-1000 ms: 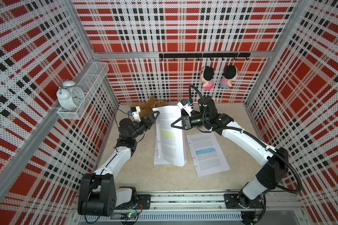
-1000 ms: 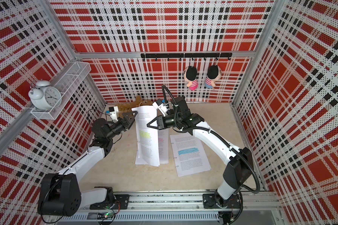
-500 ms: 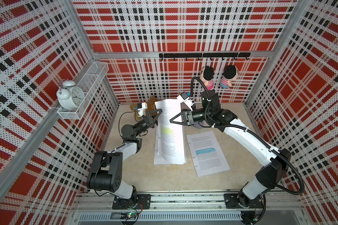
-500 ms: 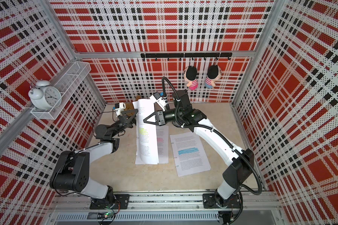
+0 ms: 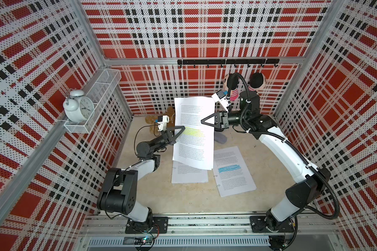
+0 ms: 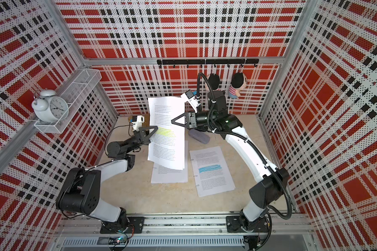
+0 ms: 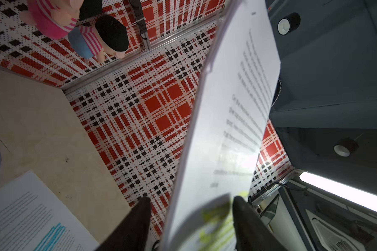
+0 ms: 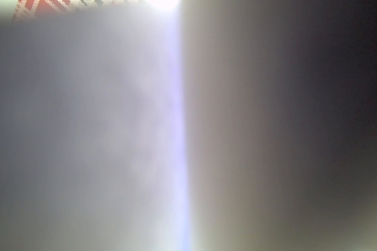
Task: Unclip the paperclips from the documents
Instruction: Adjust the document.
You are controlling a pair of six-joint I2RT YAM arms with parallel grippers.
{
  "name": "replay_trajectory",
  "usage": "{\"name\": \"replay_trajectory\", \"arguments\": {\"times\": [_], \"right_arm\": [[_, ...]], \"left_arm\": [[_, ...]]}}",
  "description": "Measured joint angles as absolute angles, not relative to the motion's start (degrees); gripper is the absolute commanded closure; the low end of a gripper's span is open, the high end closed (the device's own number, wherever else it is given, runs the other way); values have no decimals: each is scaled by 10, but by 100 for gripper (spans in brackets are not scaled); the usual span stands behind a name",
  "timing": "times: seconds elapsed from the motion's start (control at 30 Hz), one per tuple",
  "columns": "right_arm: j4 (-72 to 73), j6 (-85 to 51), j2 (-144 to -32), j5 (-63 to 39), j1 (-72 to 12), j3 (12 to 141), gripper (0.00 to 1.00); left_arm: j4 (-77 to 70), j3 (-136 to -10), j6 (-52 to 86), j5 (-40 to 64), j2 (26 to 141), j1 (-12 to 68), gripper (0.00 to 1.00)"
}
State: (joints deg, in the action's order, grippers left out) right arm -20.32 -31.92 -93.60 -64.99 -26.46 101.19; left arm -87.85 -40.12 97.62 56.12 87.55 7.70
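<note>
Right claw [image 5: 203,122] clamps shut on the yellow-banded document [image 5: 192,150], hoisting it off the table [image 5: 183,202] so the left claw [image 7: 192,204], part open and gripping nothing, straddles the edge where its paperclip, too small to spot, presumably sits.

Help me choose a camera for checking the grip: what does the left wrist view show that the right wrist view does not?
Only the left wrist view: the yellow-highlighted document between the left jaws, which stand apart; the blue-highlighted document flat on the table; two plush dolls. Only the right wrist view: nothing distinct, just pale and dark blur. Both: the red plaid wall.
</note>
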Motion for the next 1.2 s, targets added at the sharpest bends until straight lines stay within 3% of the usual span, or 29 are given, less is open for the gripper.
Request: {"name": "replay_trajectory", "arguments": {"times": [0.13,0.27,0.3,0.37,0.47,0.67,0.8,0.93,0.97,1.17,1.2], "right_arm": [[-229,-298,-946,-657,-247,1012,100],[-253,-275,-950,-656,-243,1012,100],[-258,-269,-950,-655,-243,1012,100],[-265,-260,-950,-653,-242,1012,100],[-272,-249,-950,-654,-239,1012,100],[-292,-234,-950,-656,-235,1012,100],[-317,-218,-950,-655,-233,1018,100],[-341,-201,-951,-654,-232,1032,100],[-345,-199,-951,-653,-232,1035,100],[-354,-192,-953,-643,-231,1038,100],[-353,-192,-954,-640,-231,1038,94]], "left_arm": [[-873,-402,967,568,862,77,98],[-855,-403,955,571,855,75,100],[-850,-403,951,571,855,75,97],[-839,-403,944,574,854,75,66],[-823,-403,935,577,854,73,47],[-804,-406,931,585,851,63,44],[-801,-411,930,590,850,55,53],[-798,-416,928,598,850,52,96],[-797,-416,927,598,850,52,100],[-788,-416,920,600,847,48,100],[-787,-416,919,599,845,46,100]]}}
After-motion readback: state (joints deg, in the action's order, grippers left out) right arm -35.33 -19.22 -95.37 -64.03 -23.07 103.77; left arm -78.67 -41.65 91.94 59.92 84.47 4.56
